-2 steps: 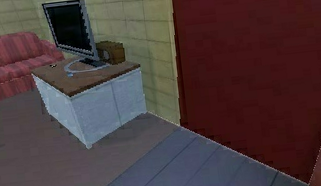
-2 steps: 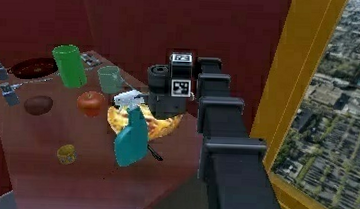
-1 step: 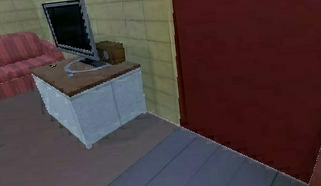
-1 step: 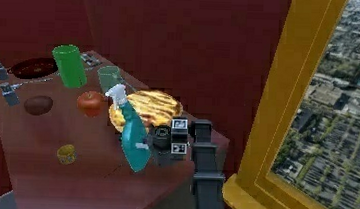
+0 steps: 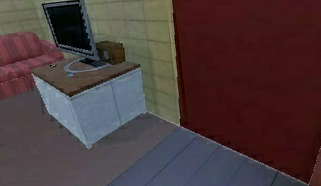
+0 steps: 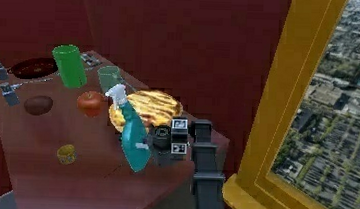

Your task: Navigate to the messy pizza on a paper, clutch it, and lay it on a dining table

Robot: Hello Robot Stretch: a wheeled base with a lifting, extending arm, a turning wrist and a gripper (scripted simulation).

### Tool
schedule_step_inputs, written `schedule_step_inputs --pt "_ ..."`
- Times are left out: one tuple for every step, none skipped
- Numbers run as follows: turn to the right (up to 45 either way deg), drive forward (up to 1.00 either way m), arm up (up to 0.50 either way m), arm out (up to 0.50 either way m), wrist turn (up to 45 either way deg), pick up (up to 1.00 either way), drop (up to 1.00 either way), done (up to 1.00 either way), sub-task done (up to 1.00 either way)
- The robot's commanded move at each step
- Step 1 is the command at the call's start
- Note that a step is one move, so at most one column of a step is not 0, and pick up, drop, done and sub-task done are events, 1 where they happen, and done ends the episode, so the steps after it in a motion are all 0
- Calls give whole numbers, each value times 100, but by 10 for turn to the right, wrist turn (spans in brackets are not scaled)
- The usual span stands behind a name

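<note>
**A:** Where do we have the pizza?

**B:** It lies flat on the brown table, toward the far side by the red wall. The apple is just left of it, and the spray bottle stands in front of it.

**A:** And our gripper?

**B:** It is at the end of the arm, close to the pizza's near edge and right beside the bottle. We cannot tell whether it is over the pizza, next to it or touching it. Nor can we tell whether it holds anything, because the pizza and bottle crowd the table around its fingers.

**A:** How do we expect the pizza to handle?

**B:** We judge it light, but soft and floppy. Lifted by one edge, it will likely sag. The topping looks loose and probably greasy, so it may slide if we tilt it. We cannot make out the paper beneath it, and if there is one it may slip free.

**A:** So where do we take hold?

**B:** We'd take it at the crust rim nearest the gripper, which is probably the stiffest part. We'd grip both crust and paper if we can, and keep it level.

**A:** Any risks?

**B:** The bottle is tall and close, so we could easily tip it.
</note>
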Motion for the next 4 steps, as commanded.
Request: schedule_step_inputs --pt "0 0 10 0 0 0 0 0 0" --pt "0 0 4 0 0 0 0 0 0" --pt "0 0 0 0 -450 0 0 0 0" --pt "0 0 0 0 -450 0 0 0 0"
